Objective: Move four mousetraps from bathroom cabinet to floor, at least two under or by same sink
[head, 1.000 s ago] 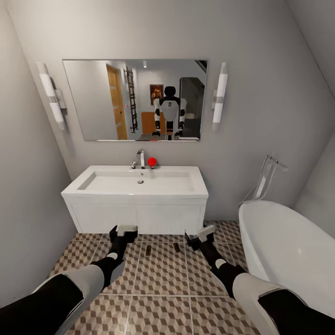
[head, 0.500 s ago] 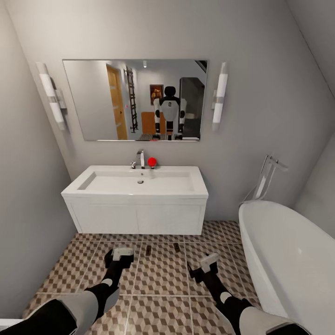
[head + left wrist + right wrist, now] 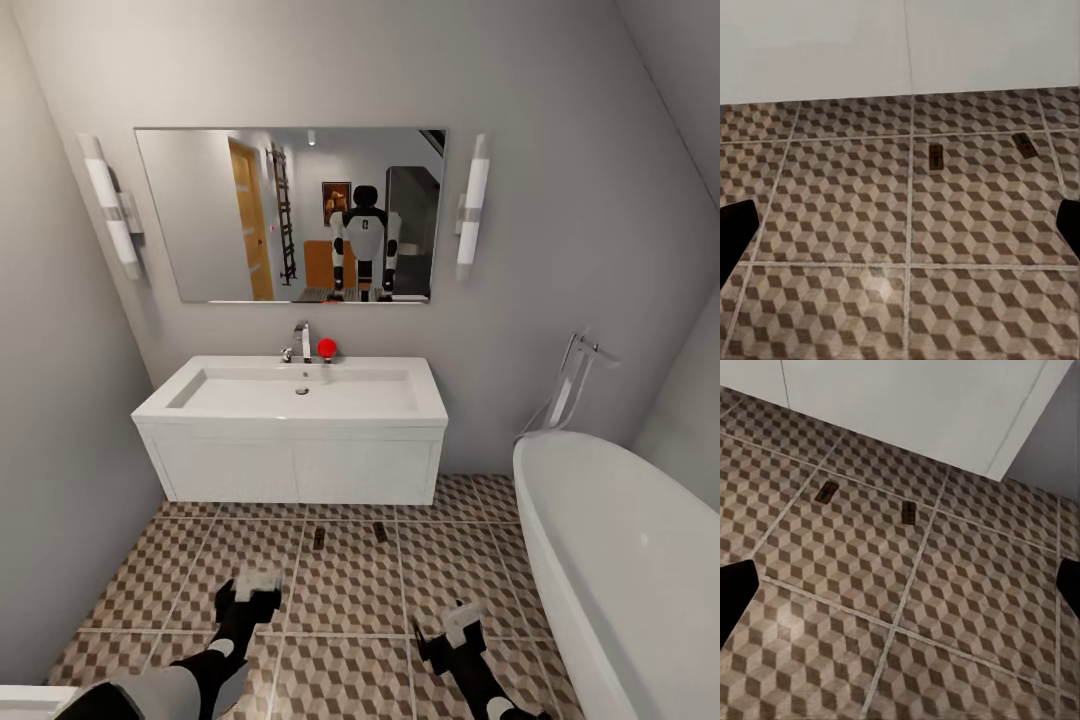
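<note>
Two mousetraps (image 3: 319,538) (image 3: 380,531) lie flat on the cube-patterned bathroom floor (image 3: 340,600), just in front of the white vanity with the sink (image 3: 300,392). The left wrist view shows these mousetraps (image 3: 936,158) (image 3: 1024,144) ahead of the fingers, and the right wrist view shows them too (image 3: 825,493) (image 3: 908,511). My left gripper (image 3: 250,592) and right gripper (image 3: 455,628) hover low over the tiles, nearer to me than the traps. Both are open and empty. The cabinet (image 3: 318,265) appears as an orange-brown reflection in the mirror.
A white oval bathtub (image 3: 620,560) fills the right side, close to my right arm. The grey wall (image 3: 60,480) closes in on the left. A red ball (image 3: 327,348) sits by the chrome tap (image 3: 303,340). Open tiles lie between my arms.
Both arms have drawn back from the foot of the vanity toward me, staying open. The two mousetraps on the floor have not moved.
</note>
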`<state>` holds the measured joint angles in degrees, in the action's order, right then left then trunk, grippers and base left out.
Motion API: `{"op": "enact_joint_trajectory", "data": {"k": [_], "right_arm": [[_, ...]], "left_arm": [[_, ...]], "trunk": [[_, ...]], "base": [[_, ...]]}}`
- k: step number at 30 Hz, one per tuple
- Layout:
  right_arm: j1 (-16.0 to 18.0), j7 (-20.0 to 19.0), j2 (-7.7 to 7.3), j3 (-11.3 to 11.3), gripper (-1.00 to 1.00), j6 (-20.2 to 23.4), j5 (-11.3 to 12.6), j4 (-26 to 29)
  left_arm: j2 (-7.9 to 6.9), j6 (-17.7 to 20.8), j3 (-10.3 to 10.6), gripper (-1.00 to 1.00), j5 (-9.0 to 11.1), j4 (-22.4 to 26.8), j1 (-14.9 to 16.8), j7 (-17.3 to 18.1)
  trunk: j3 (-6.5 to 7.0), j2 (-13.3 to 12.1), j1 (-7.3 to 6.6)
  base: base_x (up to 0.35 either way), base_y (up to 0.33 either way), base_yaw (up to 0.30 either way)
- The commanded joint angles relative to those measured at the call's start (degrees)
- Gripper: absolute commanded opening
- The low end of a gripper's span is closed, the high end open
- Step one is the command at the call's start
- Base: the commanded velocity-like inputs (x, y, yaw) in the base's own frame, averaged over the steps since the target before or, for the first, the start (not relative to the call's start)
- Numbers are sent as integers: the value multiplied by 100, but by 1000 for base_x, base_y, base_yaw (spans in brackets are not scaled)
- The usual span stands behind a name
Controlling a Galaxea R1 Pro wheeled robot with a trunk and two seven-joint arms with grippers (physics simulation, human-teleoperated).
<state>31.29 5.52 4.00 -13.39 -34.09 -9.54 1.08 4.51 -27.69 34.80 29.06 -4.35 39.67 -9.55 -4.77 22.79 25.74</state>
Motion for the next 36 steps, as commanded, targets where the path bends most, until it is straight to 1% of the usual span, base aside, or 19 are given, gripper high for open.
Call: {"op": "enact_joint_trajectory", "data": {"k": [1, 4, 7, 9, 10, 14, 15, 16, 18, 23, 27, 34, 36], "right_arm": [[-17, 89, 0, -15, 100, -2, -58, -8], [-80, 171, -6, -13, 100, 39, -43, -10], [-146, 261, -7, -11, 100, 192, 62, -11], [-163, 286, -10, -9, 100, 306, 177, -11], [-174, 299, -11, -8, 100, 419, 337, -8], [-185, 307, -13, -9, 100, 549, 755, -5], [-188, 303, -13, -9, 100, 585, 958, -4], [-190, 299, -13, -11, 100, 608, 1121, -3], [-192, 296, -13, -13, 100, 628, 1266, -3], [-193, 288, -9, -14, 100, 642, 1374, -3], [-193, 291, -6, -15, 100, 648, 1417, -2], [-193, 298, -5, -15, 100, 649, 1426, -2], [-193, 300, -5, -15, 100, 649, 1428, -2]], "left_arm": [[7, -6, 49, 100, 13, -23, -17, -20], [1, 31, 46, 100, 17, -23, -101, -20], [-48, 55, 45, 100, 19, -23, -259, -17], [-70, 61, 45, 100, 19, -23, -356, -18], [-87, 64, 45, 100, 20, -23, -451, -19], [-117, 73, 44, 100, 20, -23, -649, -20], [-124, 75, 44, 100, 20, -23, -703, -20], [-141, 77, 44, 100, 20, -23, -845, -20], [-164, 78, 44, 100, 20, -23, -929, -20], [-203, 85, 44, 100, 20, -23, -998, -20], [-205, 88, 44, 100, 20, -23, -1024, -27], [-202, 88, 44, 100, 20, -18, -1030, -30], [-197, 262, 44, 100, 20, -14, -1031, -30]], "trunk": [[-12, 13, 4], [-12, 13, 4], [-12, 13, 4], [-12, 13, 4], [-12, 13, 4], [-12, 13, 4], [-12, 13, 4], [-12, 13, 4], [-12, 13, 4], [-12, 13, 4], [-12, 13, 4], [-12, 13, 4], [-12, 13, 4]], "base": [[0, 0, 0], [0, 0, 0], [0, 0, 0], [0, 0, 0], [0, 0, 0], [0, 0, 0], [0, 0, 0], [0, 0, 0], [0, 0, 0], [0, 0, 0], [0, 0, 0], [0, 0, 0], [0, 0, 0]]}}
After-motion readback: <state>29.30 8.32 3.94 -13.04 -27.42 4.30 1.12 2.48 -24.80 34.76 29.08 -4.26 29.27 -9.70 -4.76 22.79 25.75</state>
